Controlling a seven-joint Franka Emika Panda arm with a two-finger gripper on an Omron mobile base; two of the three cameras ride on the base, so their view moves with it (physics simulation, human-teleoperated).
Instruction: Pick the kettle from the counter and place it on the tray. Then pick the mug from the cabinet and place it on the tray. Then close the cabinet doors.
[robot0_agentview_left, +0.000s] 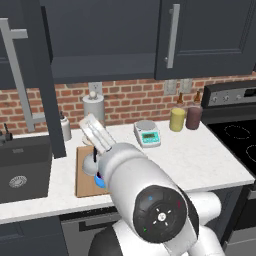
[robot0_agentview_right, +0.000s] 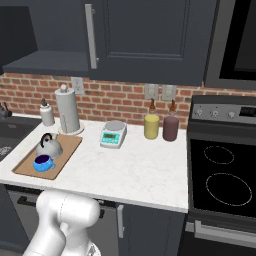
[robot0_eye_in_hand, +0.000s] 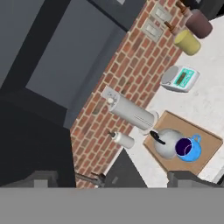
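Over at the far left, the sink (robot0_agentview_left: 22, 172) sits dark in the white speckled counter (robot0_agentview_right: 135, 170), and a cabinet door (robot0_agentview_left: 42, 75) hangs swung open above it, edge-on in the left base view, its long silver bar handle (robot0_agentview_left: 17, 75) facing out. The shelf it uncovers looks dark inside. Next along, a small white bottle (robot0_agentview_right: 47, 114) stands by the brick backsplash (robot0_agentview_right: 120, 100), then the tall grey paper-towel roll (robot0_agentview_right: 67, 110) just behind the back edge of the tray (robot0_agentview_right: 25, 167). On that light-brown wooden tray the grey metal kettle (robot0_agentview_right: 49, 146) sits toward the rear with its thin black handle up, and the bright blue mug (robot0_agentview_right: 44, 163) stands just in front of it, close to or touching it; I can't tell which. Both rest fully on the board.

The arm's gripper (robot0_agentview_left: 96, 134) is raised above the tray in the left base view, its pale fingers (robot0_agentview_left: 102, 136) spread wide with nothing between them, well clear of kettle and mug. From the hand camera the two dark tips stand far apart at the bottom edge.

Moving right, a small kitchen scale (robot0_agentview_right: 113, 134) with a green display lies on the counter, then a yellow jar (robot0_agentview_right: 151, 125) and a maroon jar (robot0_agentview_right: 170, 127) side by side below two wall outlets (robot0_agentview_right: 160, 92). Another upper cabinet door (robot0_agentview_right: 145, 37) above is shut. At the far right sits the black stove (robot0_agentview_right: 225, 180).
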